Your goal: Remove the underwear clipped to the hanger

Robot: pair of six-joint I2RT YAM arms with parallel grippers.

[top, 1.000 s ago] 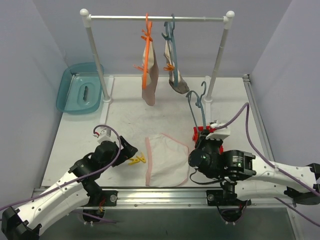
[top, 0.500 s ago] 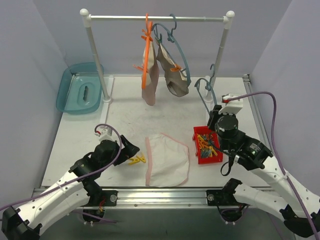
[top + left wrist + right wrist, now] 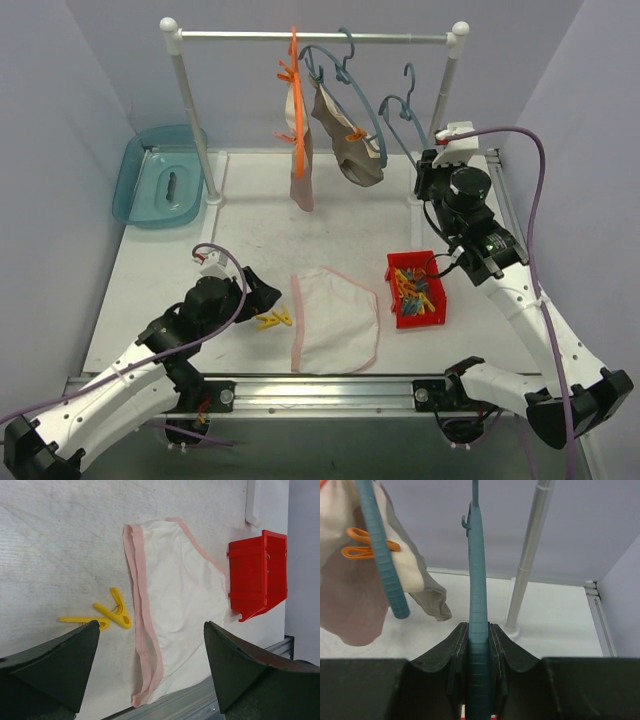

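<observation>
Clamping an empty teal hanger [image 3: 477, 570] tight in the right gripper [image 3: 478, 628], up at 2 o'clock beside the rail's [image 3: 230, 36] right post [image 3: 440, 100]. Holding the left gripper [image 3: 150, 630] spread wide with nothing in it, low at 7 o'clock by two yellow clothespins [image 3: 114, 612]. Lying flat at 6 o'clock, between pins and red bin [image 3: 257, 575]: white briefs with pink trim [image 3: 175, 595]. Hanging clipped at 12 o'clock: dusty pink briefs [image 3: 302, 180] on an orange hanger [image 3: 294, 90], taupe briefs [image 3: 350, 150] on a second teal hanger [image 3: 368, 110].

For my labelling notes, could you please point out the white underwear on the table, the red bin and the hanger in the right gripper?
white underwear [image 3: 335, 320]: top external view, middle of the flat cloth.
red bin [image 3: 257, 575]: left wrist view, its outer side wall.
hanger [image 3: 478, 580]: right wrist view, its upright bar.
</observation>
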